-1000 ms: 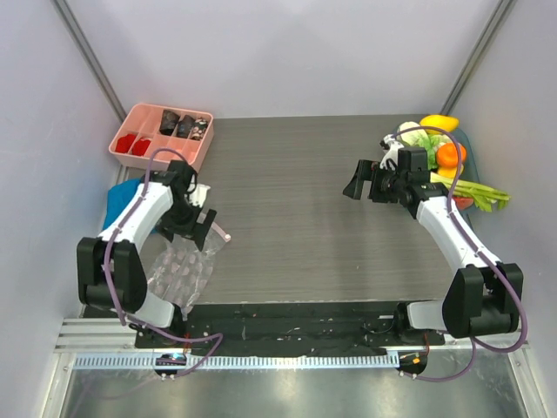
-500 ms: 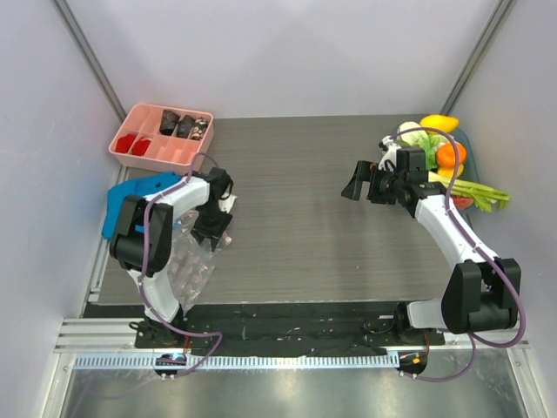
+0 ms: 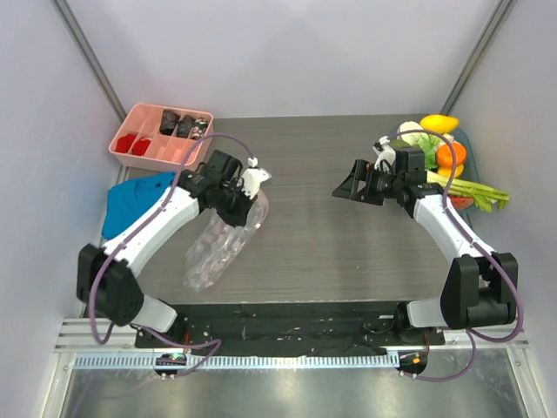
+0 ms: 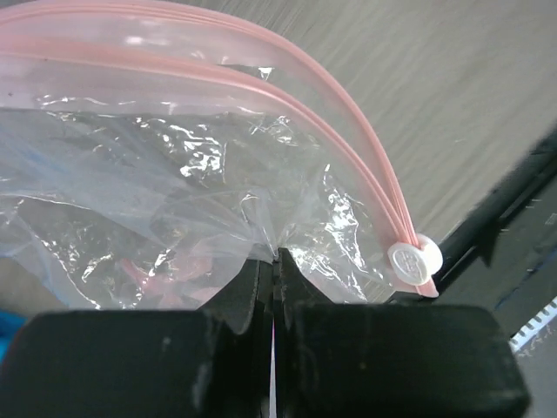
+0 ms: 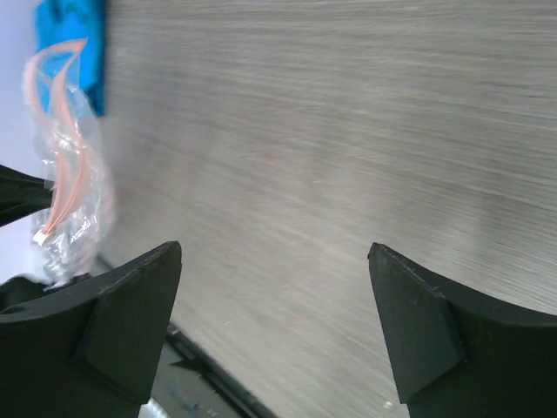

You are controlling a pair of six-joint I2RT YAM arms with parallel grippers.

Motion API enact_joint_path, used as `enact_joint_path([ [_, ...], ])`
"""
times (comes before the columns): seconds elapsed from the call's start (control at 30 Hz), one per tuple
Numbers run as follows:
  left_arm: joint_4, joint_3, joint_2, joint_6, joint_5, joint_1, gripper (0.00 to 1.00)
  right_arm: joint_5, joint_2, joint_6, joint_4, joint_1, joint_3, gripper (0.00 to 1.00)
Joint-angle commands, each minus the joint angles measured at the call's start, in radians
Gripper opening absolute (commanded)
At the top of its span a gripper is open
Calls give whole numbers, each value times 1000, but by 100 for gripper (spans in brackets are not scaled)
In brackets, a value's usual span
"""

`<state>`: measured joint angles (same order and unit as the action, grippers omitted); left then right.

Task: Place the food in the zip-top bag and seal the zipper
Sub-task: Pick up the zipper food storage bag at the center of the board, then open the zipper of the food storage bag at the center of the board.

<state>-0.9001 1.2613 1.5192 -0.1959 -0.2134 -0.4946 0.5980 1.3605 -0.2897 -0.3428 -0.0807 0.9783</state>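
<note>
The clear zip-top bag (image 3: 216, 251) hangs crumpled from my left gripper (image 3: 240, 198), left of the table's middle. In the left wrist view the gripper (image 4: 277, 258) is shut on a fold of the bag (image 4: 157, 174) just below its mouth. The pink zipper (image 4: 287, 83) curves above, with a white slider (image 4: 414, 261) at its right end. The mouth looks partly parted. The food (image 3: 440, 153), including an orange, a yellow fruit and a green stalk, is piled at the far right. My right gripper (image 3: 346, 188) (image 5: 275, 250) hovers open over bare table, left of the food, holding nothing.
A pink compartment tray (image 3: 155, 155) with red and dark pieces sits at the back left. A blue cloth (image 3: 129, 202) lies at the left edge, also seen in the right wrist view as the blue cloth (image 5: 73, 52). Grey walls close in both sides.
My left gripper closed on the bag and carried it up and rightward, off the blue cloth's side toward the middle. The right gripper shifted slightly left.
</note>
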Motion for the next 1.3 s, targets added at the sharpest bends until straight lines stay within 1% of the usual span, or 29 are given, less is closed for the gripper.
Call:
enact_joint_path([
  [0.0,165,-28,-161,-186,-276,-13,0,224,-1,-167,175,-1,-38,88],
  [0.07,217,-55,-209,-232,-290,-39,0,276,-14,-269,264,-13,-53,83],
  [0.13,239,-59,-221,-281,-310,-59,0,298,-32,-319,316,-31,-64,81],
  [0.17,239,-54,-223,-316,-305,-90,0,302,-37,-347,335,-59,-61,80],
  [0.3,211,-33,-188,-402,-282,-154,0,304,-31,-385,338,-112,-18,79],
  [0.5,202,-16,-157,-458,-256,-219,0,281,2,-370,338,-181,10,71],
  [0.73,196,13,-110,-459,-245,-229,0,284,0,-350,338,-235,3,65],
  [0.83,205,13,-103,-464,-244,-229,0,287,-6,-358,376,-243,-13,60],
  [0.87,208,10,-105,-464,-244,-229,0,283,-6,-358,386,-249,-21,56],
  [1.0,224,3,-117,-468,-261,-229,0,260,11,-342,380,-269,-29,47],
  [1.03,233,0,-122,-468,-262,-229,0,258,21,-339,380,-277,-30,42],
  [1.1,244,-5,-135,-471,-261,-233,0,255,31,-339,383,-290,-27,37],
  [1.17,263,-11,-145,-470,-242,-234,1,263,37,-339,386,-297,-14,23],
  [1.23,282,-19,-157,-449,-200,-233,5,267,35,-333,387,-300,-3,1],
  [1.27,308,-20,-165,-426,-176,-231,11,258,25,-321,363,-300,17,1],
])
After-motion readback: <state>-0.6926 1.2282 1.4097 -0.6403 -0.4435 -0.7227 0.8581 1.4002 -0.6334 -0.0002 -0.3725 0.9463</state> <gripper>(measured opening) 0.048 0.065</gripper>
